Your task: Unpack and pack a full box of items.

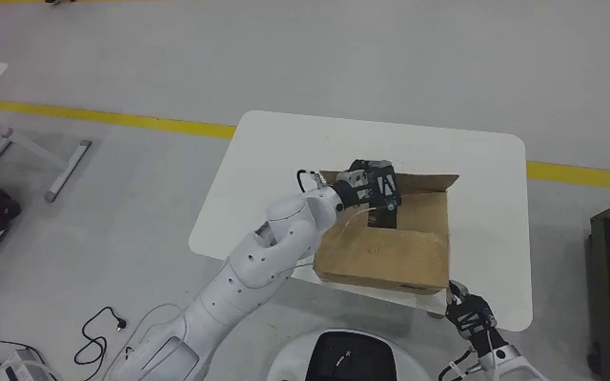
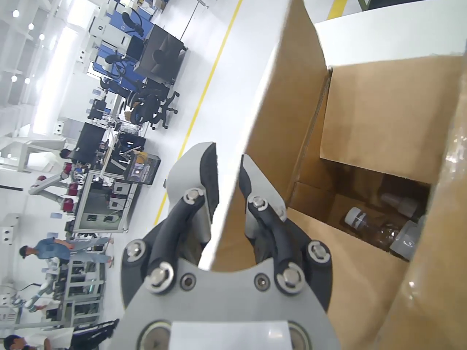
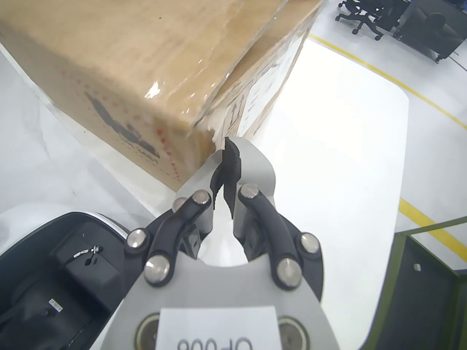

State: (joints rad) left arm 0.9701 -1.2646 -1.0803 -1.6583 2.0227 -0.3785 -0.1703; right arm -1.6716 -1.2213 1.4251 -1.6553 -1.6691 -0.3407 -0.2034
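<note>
A brown cardboard box (image 1: 386,257) sits on the white table (image 1: 276,162). Its near top flap lies flat under clear tape (image 3: 127,38). The far half is open, with flaps standing up. My left gripper (image 1: 379,183) is at the middle of the box's far side, partly open by an upright flap (image 2: 292,74). Inside the box lie clear bottles with white caps (image 2: 365,220). My right gripper (image 3: 227,158) hangs shut and empty just off the box's near right corner (image 1: 456,295).
Bare table top (image 3: 328,118) stretches to the right of the box. A dark green cart (image 3: 430,278) stands past the table's right edge. A yellow line (image 1: 114,119) crosses the floor behind the table.
</note>
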